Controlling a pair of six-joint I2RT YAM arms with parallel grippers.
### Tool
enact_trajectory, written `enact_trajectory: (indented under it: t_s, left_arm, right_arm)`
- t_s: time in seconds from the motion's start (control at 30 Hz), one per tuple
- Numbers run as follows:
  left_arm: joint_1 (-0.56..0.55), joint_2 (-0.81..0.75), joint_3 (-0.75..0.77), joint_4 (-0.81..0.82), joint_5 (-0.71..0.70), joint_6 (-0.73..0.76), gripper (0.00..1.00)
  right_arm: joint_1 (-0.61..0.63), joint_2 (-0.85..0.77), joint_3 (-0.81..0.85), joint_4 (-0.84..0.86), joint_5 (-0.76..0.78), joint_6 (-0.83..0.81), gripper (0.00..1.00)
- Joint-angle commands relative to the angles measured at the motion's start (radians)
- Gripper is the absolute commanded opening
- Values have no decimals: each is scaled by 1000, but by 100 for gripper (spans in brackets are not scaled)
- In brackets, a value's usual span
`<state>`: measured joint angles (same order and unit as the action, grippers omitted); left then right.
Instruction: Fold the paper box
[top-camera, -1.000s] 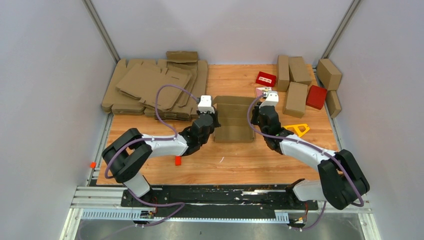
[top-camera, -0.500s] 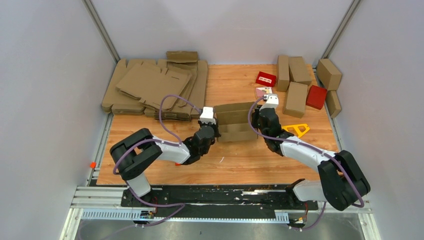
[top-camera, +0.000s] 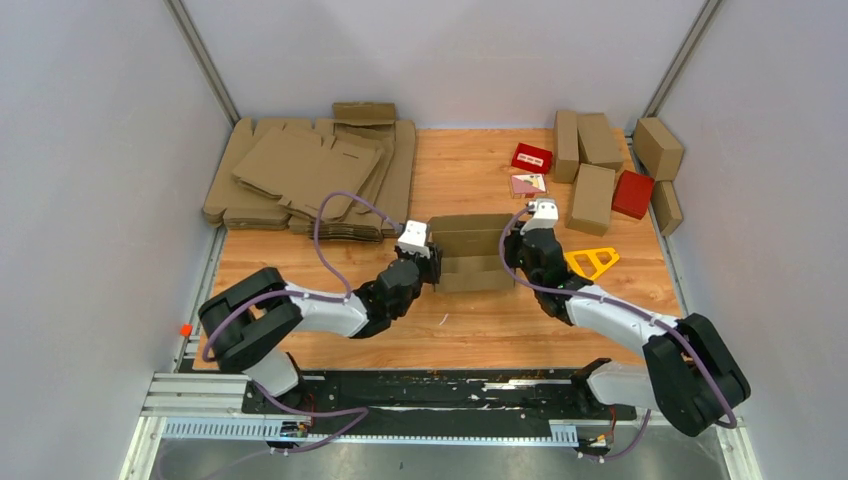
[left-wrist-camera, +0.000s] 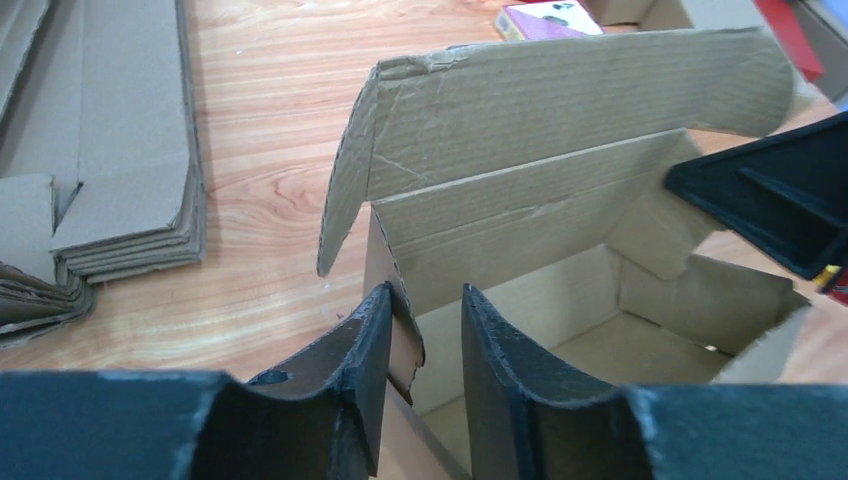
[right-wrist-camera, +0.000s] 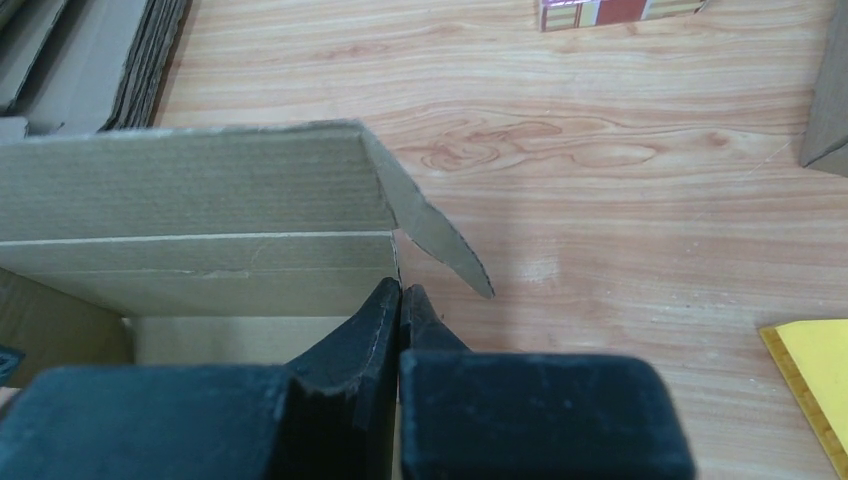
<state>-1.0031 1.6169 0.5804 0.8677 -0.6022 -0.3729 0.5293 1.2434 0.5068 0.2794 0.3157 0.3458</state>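
The paper box (top-camera: 470, 252) stands half folded at the table's middle, an open brown tray with its rear lid panel upright. My left gripper (top-camera: 433, 264) is at its left end. In the left wrist view the left gripper (left-wrist-camera: 425, 296) is open and straddles the box's (left-wrist-camera: 520, 210) left end flap, which touches the left finger (left-wrist-camera: 360, 350). My right gripper (top-camera: 512, 256) is at the right end. In the right wrist view the right gripper (right-wrist-camera: 400, 290) is pinched shut on the right end wall of the box (right-wrist-camera: 200, 230).
A stack of flat cardboard sheets (top-camera: 310, 175) lies at the back left. Several folded cartons (top-camera: 590, 195) and two red boxes (top-camera: 532, 157) (top-camera: 632, 193) stand at the back right. A small pink box (top-camera: 527, 184) and a yellow triangle (top-camera: 592, 261) lie right of the box.
The box stayed standing as an open tray with its rear panel raised, and moved nearer. Both grippers drew nearer with its ends.
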Motion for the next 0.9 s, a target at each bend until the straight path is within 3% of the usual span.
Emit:
enact_trajectory:
  t_s: [0.0,0.17,0.37,0.6,0.7,0.77,0.87]
  left_arm:
    - [-12,-134,-13,-92,124,21,46]
    - [-12,-258,61,-480,185,44,58]
    - [-10,-430,114,-808,202,89,68]
    - [68,-534,203,-958,505,265,71]
    - [87,-486,293,-1015,498,320,74]
    - [89,-442,346,-1039,480,351,82]
    - [101,-365,417,-1059,464,396,84]
  right_arm:
    - [11,-41,-53,109,-63,-36,0]
    - [11,-70,-84,132,-81,-61,0]
    - [11,-84,-112,161,-101,-64,0]
    - [10,-84,-113,178,-172,-109,0]
    - [10,-91,-117,187,-192,-121,0]
    - [10,-96,-120,189,-196,-124,0]
    - [10,-99,-121,193,-201,-128,0]
